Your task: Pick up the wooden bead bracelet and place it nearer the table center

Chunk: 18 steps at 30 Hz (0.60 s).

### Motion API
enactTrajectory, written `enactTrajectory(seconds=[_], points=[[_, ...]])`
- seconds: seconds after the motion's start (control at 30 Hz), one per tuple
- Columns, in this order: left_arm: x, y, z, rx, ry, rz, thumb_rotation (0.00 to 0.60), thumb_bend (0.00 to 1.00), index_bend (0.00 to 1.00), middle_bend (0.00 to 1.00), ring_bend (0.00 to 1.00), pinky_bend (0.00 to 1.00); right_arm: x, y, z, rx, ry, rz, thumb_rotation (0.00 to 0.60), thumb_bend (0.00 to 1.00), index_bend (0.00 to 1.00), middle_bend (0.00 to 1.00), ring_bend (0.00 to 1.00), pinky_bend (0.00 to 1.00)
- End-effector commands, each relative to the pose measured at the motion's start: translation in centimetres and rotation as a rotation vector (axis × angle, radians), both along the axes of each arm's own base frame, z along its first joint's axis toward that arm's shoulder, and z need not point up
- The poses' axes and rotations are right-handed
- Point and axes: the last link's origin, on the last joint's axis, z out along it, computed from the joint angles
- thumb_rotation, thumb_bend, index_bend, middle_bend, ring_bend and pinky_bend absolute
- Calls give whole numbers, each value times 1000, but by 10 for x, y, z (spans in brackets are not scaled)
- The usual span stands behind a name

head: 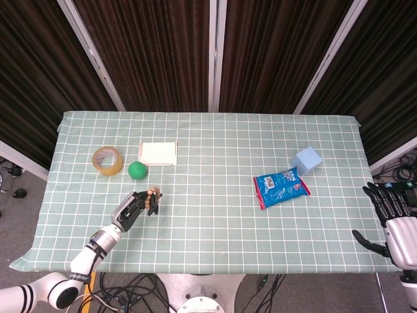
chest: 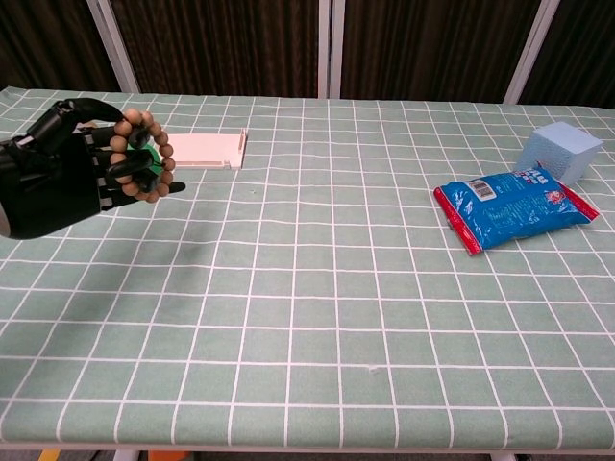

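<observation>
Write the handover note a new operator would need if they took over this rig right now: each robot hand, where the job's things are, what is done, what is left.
Left robot hand: grips the wooden bead bracelet, raised above the table's left side, in front of the green ball.
Right robot hand: off the table's right edge, fingers spread, holding nothing.
Done: bracelet picked up.
Left: carry it rightward toward the bare middle of the checked tablecloth, set it down, let go.
Nearby: tape roll and pale flat box behind the ball; blue snack bag and light blue cube on the right, away from the likely path.
</observation>
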Motion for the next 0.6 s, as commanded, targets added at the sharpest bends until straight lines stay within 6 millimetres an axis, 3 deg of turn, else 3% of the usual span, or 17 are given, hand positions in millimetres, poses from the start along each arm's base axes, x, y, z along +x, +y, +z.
enactTrajectory(seconds=[0.03,0.33,0.47,0.6], points=[[0,0,0,0,-2,2,300,873,610,741,561,102,0,0,0,0,0,0,600,101,0,47,0,0],[0,1,0,-6,-7,2,312,933,545,666,495,104,0,-1,0,0,1,-1,600,101,0,47,0,0],[-1,0,-1,-12,-1,-3,422,951,500,618,447,103,0,-1,0,1,1,-4,600,101,0,47,0,0],[0,0,-1,-16,-3,-4,470,959,464,568,404,102,-1,-1,0,0,1,-5,600,101,0,47,0,0]])
